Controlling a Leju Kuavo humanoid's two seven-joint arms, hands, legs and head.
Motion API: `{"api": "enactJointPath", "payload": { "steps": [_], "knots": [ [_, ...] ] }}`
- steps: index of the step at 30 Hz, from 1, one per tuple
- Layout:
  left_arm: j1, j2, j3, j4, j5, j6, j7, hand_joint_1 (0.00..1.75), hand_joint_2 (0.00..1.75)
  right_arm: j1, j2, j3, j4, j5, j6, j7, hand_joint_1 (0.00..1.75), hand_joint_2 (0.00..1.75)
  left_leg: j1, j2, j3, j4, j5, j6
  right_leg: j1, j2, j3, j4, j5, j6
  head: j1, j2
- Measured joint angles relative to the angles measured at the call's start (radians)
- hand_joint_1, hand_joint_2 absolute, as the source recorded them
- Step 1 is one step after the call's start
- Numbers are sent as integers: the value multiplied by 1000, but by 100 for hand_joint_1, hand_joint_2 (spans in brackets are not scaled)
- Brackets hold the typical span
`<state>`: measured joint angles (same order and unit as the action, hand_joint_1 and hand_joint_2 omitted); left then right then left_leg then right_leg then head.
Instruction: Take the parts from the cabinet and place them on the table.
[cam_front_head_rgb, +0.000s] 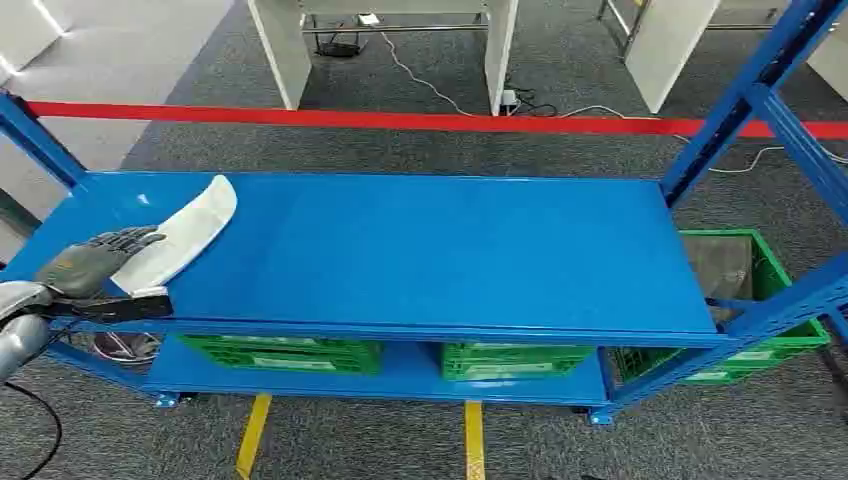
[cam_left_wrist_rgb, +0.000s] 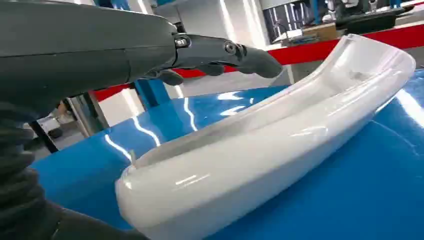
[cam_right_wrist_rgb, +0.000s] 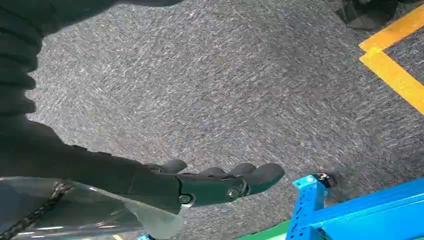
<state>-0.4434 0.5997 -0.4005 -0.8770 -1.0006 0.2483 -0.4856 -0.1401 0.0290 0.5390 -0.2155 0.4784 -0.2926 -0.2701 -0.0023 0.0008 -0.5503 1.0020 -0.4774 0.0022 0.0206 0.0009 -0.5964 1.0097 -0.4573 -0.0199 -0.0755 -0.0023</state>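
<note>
Fingers of my left hand (cam_front_head_rgb: 95, 262) lie stretched out flat over the near end of the white part (cam_front_head_rgb: 185, 235), gripping nothing. It rests on the blue shelf (cam_front_head_rgb: 420, 250), left end. My right hand (cam_right_wrist_rgb: 210, 182) hangs loosely spread above the carpet (cam_right_wrist_rgb: 225, 85).

— Where's the head camera looking from?
— High up, angled forward and down at the blue shelf (cam_front_head_rgb: 420, 250).
— And the wrists?
— The left one sits close, low across that same shelf (cam_left_wrist_rgb: 350, 190) top. The right one faces the grey carpet (cam_right_wrist_rgb: 225, 75), just beside the shelf's corner post (cam_right_wrist_rgb: 306, 210).
</note>
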Motion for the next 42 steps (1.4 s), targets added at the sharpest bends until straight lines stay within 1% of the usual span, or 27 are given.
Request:
{"api": "enactJointPath", "payload": {
  "steps": [22,23,24,26,35,42],
  "knots": [
    [-19,-1,-2,36,3,5,-2,0,175,0,0,-2,0,6,0,-11,0,175,0,0,0,0,0,0,0,0,0,0,0,0,0,0],
    [-21,-1,-2,37,3,2,-2,9,175,0,0,-2,0,6,0,-12,0,175,0,0,0,0,0,0,0,0,0,0,0,0,0,0],
    [-24,-3,-2,41,3,-1,-2,152,175,0,0,-2,0,6,0,-14,0,175,0,0,0,0,0,0,0,0,0,0,0,0,0,0],
    [-30,-6,-3,51,3,-7,-2,175,175,0,0,-3,-1,6,0,-15,0,175,0,0,0,0,0,0,0,0,0,0,0,0,0,0],
    [-54,-14,-26,110,-3,-16,-11,175,175,0,4,-10,-4,18,0,-24,0,175,0,0,0,0,0,0,0,0,0,0,0,0,0,0],
    [-84,-15,-31,125,5,-10,-21,175,175,0,5,-23,-5,23,0,-28,0,175,0,0,0,0,0,0,0,0,0,0,0,0,0,0]
  ]
}}
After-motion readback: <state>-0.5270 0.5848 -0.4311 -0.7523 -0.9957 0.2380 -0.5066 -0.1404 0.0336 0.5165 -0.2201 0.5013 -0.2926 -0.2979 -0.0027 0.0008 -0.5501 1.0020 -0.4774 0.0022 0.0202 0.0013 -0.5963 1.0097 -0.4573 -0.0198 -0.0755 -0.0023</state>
